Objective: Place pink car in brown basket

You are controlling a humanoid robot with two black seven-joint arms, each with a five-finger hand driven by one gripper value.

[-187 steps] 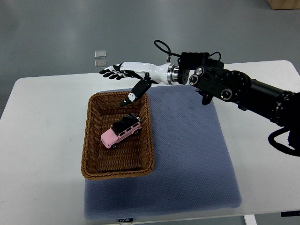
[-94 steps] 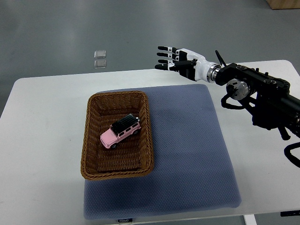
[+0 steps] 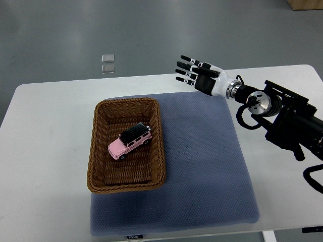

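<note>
One white worktop [image 3: 45,151] with rounded corners fills most of the view, smooth and plain. Beyond its far edge, on the grey floor [image 3: 60,30], lie two small clear square tiles [image 3: 107,63], one just behind the other.

On the worktop lies one blue-grey mat [image 3: 202,166], rectangular, with a fine dimpled weave and a small label at its near edge. One brown basket [image 3: 126,145] sits on the mat's left part, overhanging the mat's left edge onto the bare worktop. It is woven wicker, rectangular with rounded corners, its walls sloping in toward a flat woven floor and its rim a thick braided band.

Inside the basket rests one pink car [image 3: 129,141], a boxy toy off-roader with a black roof and black wheels. It stands on its wheels near the middle of the basket floor, angled so that one end points to the far right corner, clear of the walls.

One robot arm shows, entering from the right edge: black jointed housings with round silver fittings and looped black cable, then a white wrist. Its right hand [image 3: 196,74] hangs over the far edge of the worktop, just past the mat's far right part and well apart from the basket. The hand is released: its black-and-white segmented fingers [image 3: 183,67] are spread, pointing left, and grasp nothing.
</note>
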